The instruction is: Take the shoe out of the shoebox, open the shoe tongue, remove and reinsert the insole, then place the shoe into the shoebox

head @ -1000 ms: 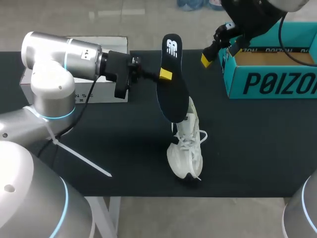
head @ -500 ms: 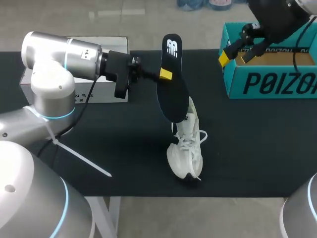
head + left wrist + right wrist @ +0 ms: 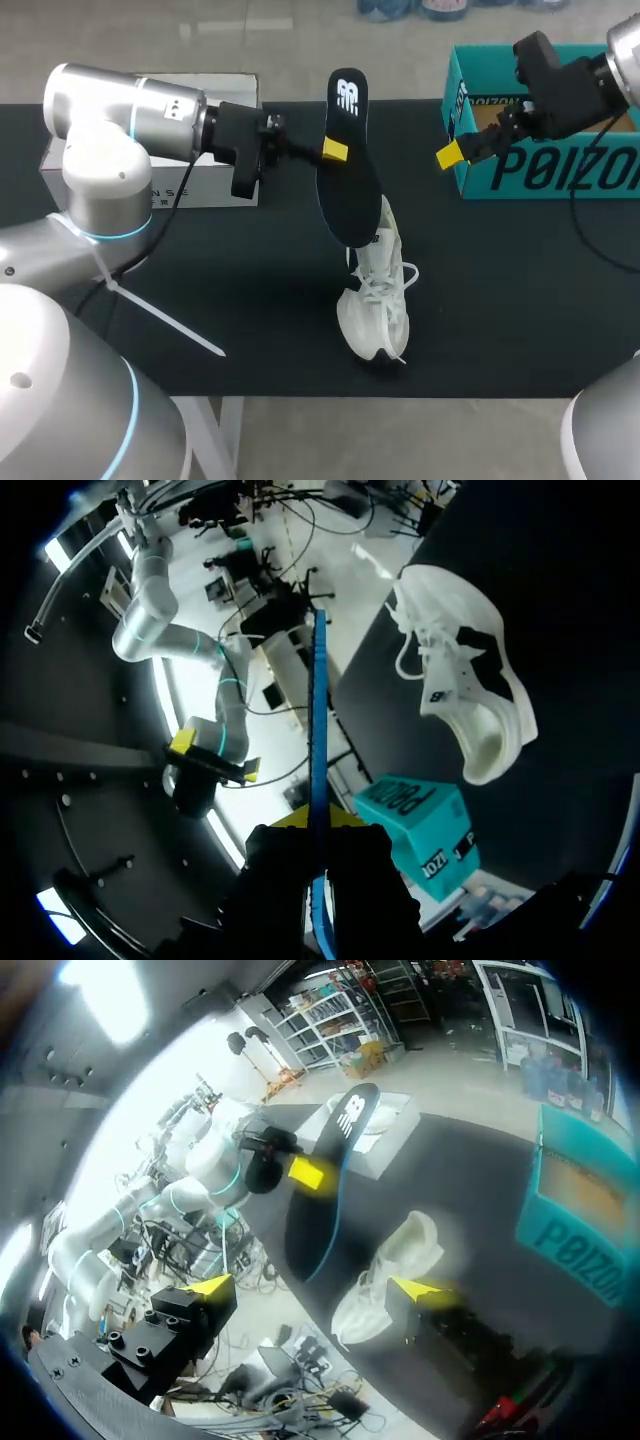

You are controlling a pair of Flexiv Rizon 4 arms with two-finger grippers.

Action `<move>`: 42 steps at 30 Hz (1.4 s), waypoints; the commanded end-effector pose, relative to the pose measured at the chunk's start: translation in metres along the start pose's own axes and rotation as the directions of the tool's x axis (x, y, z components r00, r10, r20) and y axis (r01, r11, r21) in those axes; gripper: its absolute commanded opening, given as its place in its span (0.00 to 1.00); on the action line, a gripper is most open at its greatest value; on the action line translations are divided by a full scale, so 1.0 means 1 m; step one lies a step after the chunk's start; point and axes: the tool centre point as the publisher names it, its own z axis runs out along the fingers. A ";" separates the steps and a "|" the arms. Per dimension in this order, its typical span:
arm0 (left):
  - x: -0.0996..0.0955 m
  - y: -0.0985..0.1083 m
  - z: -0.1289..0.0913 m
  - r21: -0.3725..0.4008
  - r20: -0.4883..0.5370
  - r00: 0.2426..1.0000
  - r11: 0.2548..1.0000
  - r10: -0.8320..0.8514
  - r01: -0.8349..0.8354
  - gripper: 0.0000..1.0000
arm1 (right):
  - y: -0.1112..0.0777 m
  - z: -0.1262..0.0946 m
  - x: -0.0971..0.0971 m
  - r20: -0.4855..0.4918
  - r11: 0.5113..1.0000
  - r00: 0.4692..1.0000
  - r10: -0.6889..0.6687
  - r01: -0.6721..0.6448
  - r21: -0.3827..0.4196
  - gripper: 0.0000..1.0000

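left fingers [image 3: 334,151] pinch the long edge of the dark insole [image 3: 345,195], holding it upright in the air over the black tabletop [image 3: 250,290]; its lower end hangs above the white shoe [image 3: 378,300], clear of it. right fingers [image 3: 210,1286] are spread wide with nothing between them, hanging just beside the near left corner of the open teal shoebox [image 3: 560,168] at the tabletop's far right. the shoe rests on the tabletop near its middle, outside the shoebox and apart from it.
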 end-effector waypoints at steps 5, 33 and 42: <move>0.001 0.000 0.001 -0.002 0.000 1.000 1.000 0.002 -0.002 0.00 | 0.008 0.041 -0.012 -0.129 0.999 0.992 0.000 -0.005 -0.040 1.00; 0.001 0.000 0.001 -0.002 0.000 1.000 1.000 0.002 -0.002 0.00 | 0.039 0.126 0.004 -0.265 0.998 0.962 -0.060 0.062 0.000 1.00; 0.001 0.000 0.001 -0.002 0.000 1.000 1.000 0.002 -0.002 0.00 | 0.039 0.126 0.002 -0.272 0.998 0.961 -0.054 0.056 -0.001 0.89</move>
